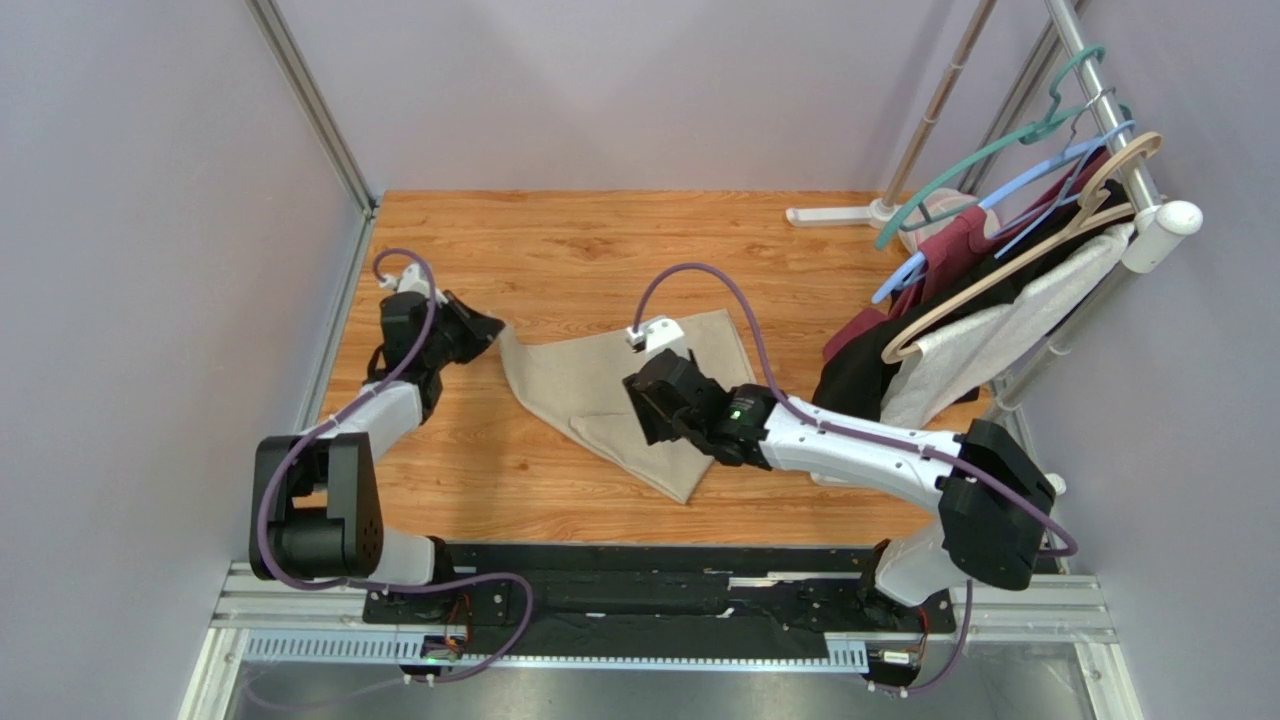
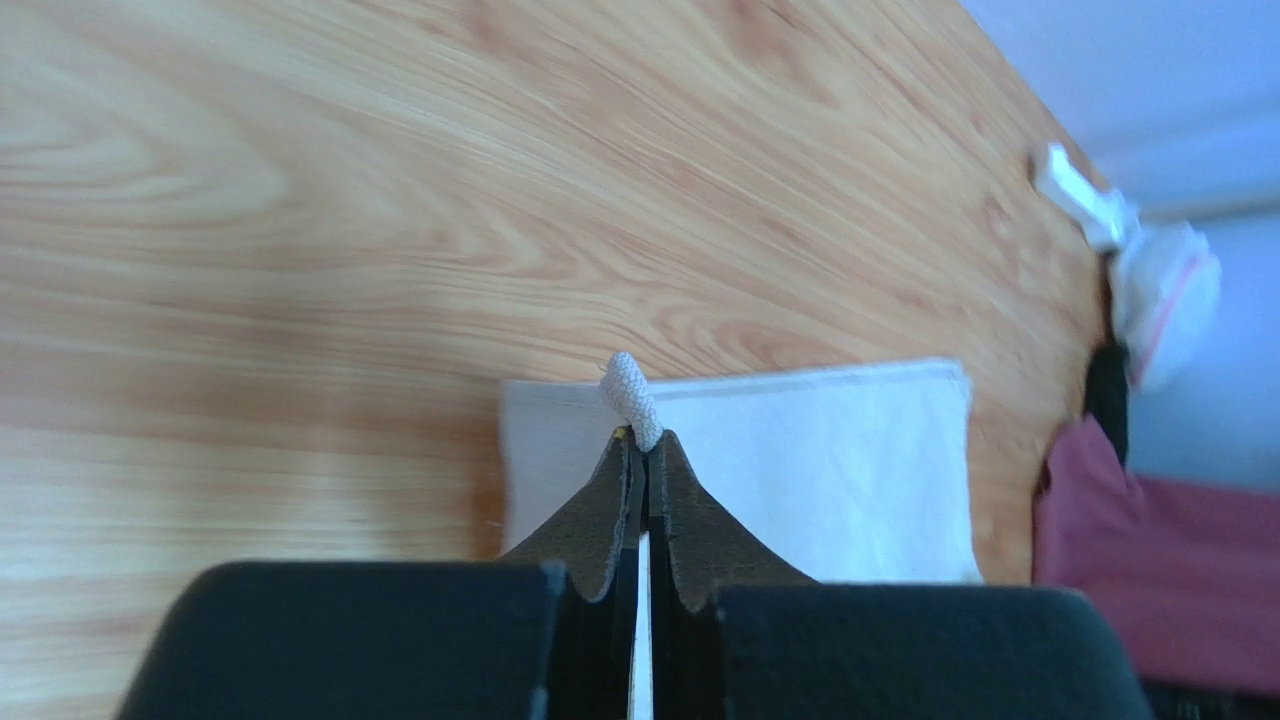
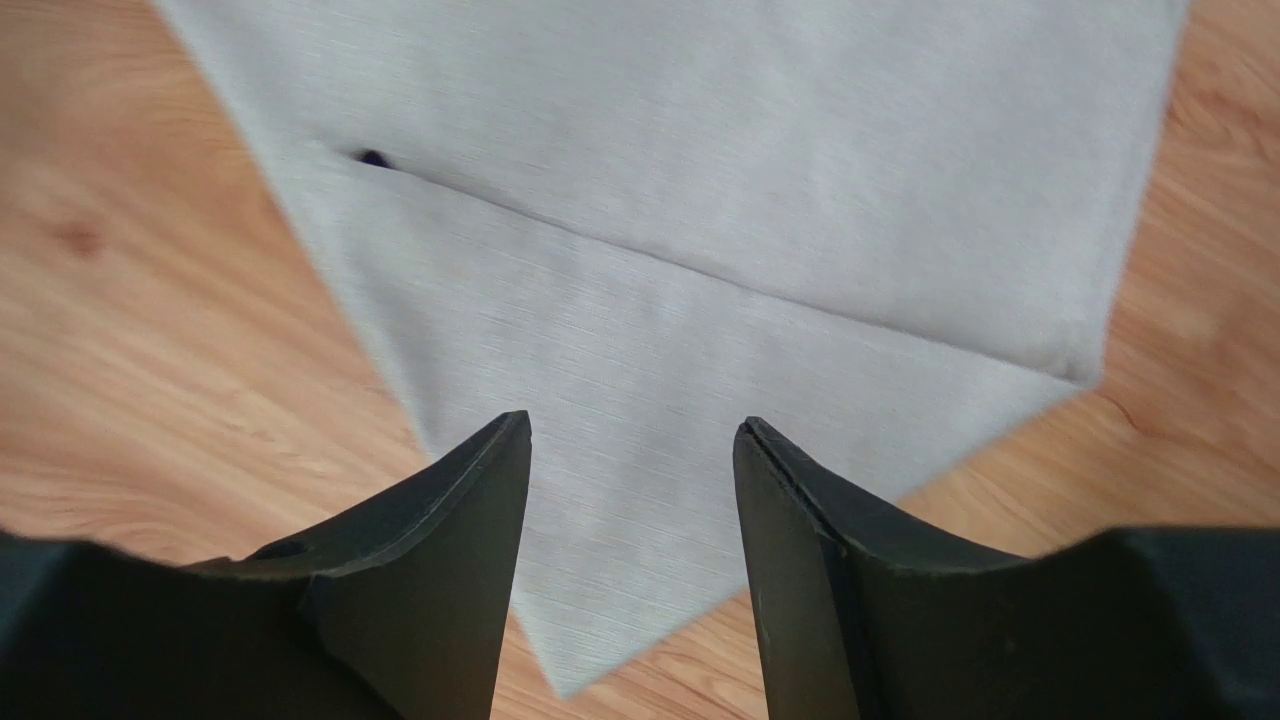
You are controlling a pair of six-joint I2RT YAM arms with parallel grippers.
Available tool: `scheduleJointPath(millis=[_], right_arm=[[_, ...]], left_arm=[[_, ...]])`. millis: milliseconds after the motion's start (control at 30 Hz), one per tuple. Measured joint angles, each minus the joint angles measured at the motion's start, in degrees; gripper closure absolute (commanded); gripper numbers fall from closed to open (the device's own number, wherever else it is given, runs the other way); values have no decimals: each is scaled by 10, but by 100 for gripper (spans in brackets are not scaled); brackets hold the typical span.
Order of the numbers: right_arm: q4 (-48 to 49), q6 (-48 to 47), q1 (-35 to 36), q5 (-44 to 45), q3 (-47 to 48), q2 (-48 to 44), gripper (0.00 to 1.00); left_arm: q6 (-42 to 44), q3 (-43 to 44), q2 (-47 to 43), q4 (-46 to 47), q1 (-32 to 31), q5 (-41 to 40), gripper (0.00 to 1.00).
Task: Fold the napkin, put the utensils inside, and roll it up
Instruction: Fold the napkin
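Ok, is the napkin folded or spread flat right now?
Folded: one layer's edge runs across another on the napkin; from above its outline is uneven, not square.

Top view looked down over whole table; wrist views sat close, left low, seemingly facing right; all shared napkin.

You've got a matt woven cloth napkin under the right gripper, matt black fingers, and a smooth, slightly glossy wood table.
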Motion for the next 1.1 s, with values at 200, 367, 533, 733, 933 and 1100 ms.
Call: scheduleJointPath(millis=[200,367,533,733,933,1100], right_arm=[[-26,41,-66,12,-88,-38,43],[-39,69,-82,13,-115,-60,44],[-39,96,-82,21,-116,-66,44],[-46,121,-85,39,-120,-74,44],[-54,136,-94,54,-123,-96,43],[-56,143,-98,60,-129,-109,43]], left_arm=[[23,0,-7,13,-129,8,100],[47,0,-4,19,-235,26,100],[71,0,8,27,-321,44,100],[91,0,25,48,-385,73,100],[114,1,53,60,-431,103,100],[137,1,68,61,-469,121,100]])
